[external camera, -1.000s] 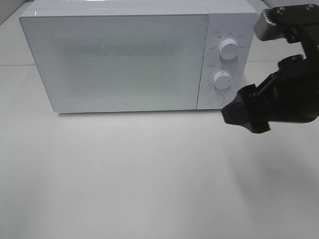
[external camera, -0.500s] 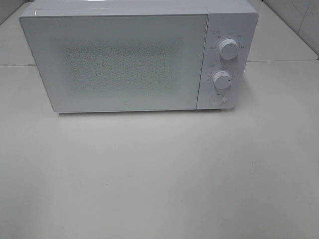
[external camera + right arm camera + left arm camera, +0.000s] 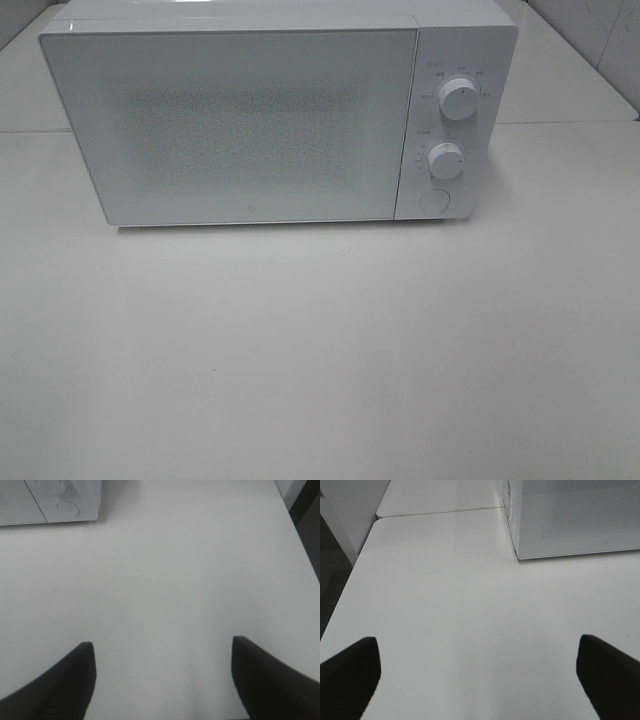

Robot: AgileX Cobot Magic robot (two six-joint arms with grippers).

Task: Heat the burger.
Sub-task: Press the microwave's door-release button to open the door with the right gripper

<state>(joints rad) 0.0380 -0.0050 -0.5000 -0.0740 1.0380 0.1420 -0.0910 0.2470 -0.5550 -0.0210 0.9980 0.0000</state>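
Note:
The burger is out of view. A white microwave (image 3: 260,115) stands at the back of the table with its door shut; its lower left corner (image 3: 570,525) shows in the left wrist view and its round button corner (image 3: 65,505) in the right wrist view. Neither arm appears in the exterior high view. My left gripper (image 3: 480,680) is open above bare table in front of the microwave's left corner, nothing between its fingers. My right gripper (image 3: 162,680) is open over bare table to the right of the microwave, also holding nothing.
Two white knobs (image 3: 458,98) and a round button (image 3: 434,200) sit on the microwave's right panel. The white table (image 3: 320,350) stretches in front. Its left edge (image 3: 350,580) and right edge (image 3: 300,540) drop to dark floor.
One second ago the right arm hung at the right of the exterior high view beside the microwave's controls; it has since left that view. The microwave has not moved.

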